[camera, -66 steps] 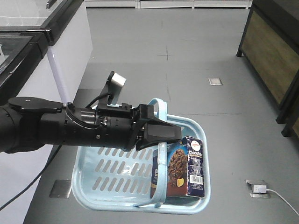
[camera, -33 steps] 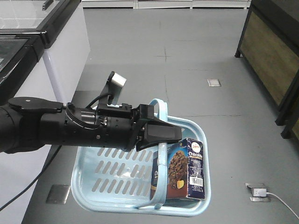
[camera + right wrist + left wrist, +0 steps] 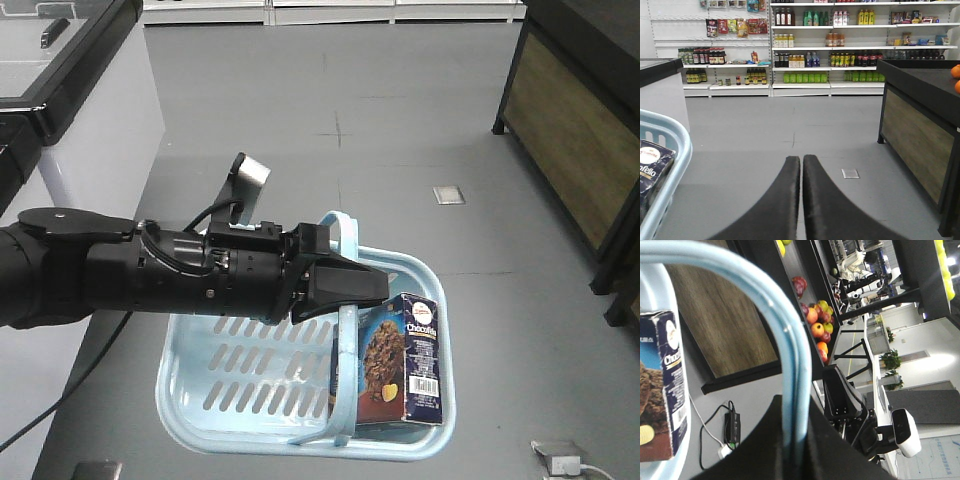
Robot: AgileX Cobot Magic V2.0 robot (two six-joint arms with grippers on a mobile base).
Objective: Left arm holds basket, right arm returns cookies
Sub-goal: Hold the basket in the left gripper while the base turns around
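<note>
The left gripper (image 3: 350,285) has its tapered black jaws clamped on the smooth hoop handle (image 3: 341,385) of the light blue plastic basket (image 3: 215,415), which hangs above the grey floor (image 3: 400,120). The cookies (image 3: 400,365), a tall navy-and-brown cardboard box, stand upright in the basket's right corner against its slotted wall. The right gripper (image 3: 801,160) has its curved black jaws pressed together, near the basket's rim.

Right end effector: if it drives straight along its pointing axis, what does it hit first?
Nothing near: open floor ahead, then probably the drinks shelves. The basket sits left, counter right.
</note>
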